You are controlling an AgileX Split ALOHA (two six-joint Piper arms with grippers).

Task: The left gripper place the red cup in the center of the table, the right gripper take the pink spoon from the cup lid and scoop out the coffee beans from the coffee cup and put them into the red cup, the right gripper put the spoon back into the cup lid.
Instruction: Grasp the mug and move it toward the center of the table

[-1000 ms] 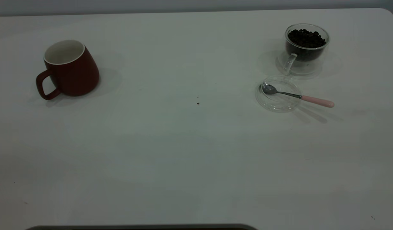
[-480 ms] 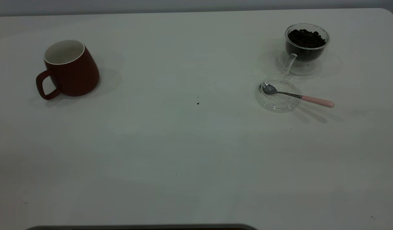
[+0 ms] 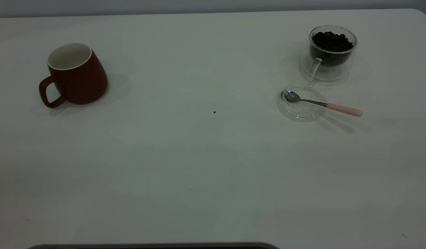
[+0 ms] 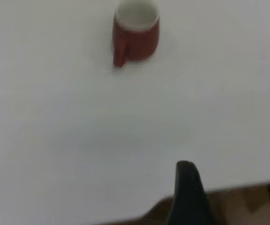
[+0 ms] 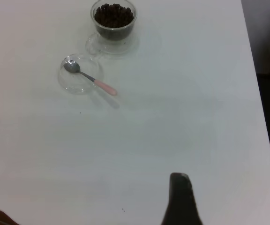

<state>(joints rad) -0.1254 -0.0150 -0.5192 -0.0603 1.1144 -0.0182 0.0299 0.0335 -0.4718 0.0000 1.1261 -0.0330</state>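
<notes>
The red cup (image 3: 76, 73) stood upright on the left side of the white desk (image 3: 199, 166), with its handle toward the near left. Far off on the right stood the coffee cup (image 3: 332, 52), full of dark coffee beans (image 3: 332, 41). Just in front of it lay the cup lid (image 3: 300, 101). The pink spoon (image 3: 322, 103) rested there, bowl in the lid, pink handle sticking out over the rim. Each wrist view showed only one dark tip of its end effector, left (image 4: 187, 194) and right (image 5: 181, 199), so I cannot tell if they were open or closed. Both were far from the cups.
</notes>
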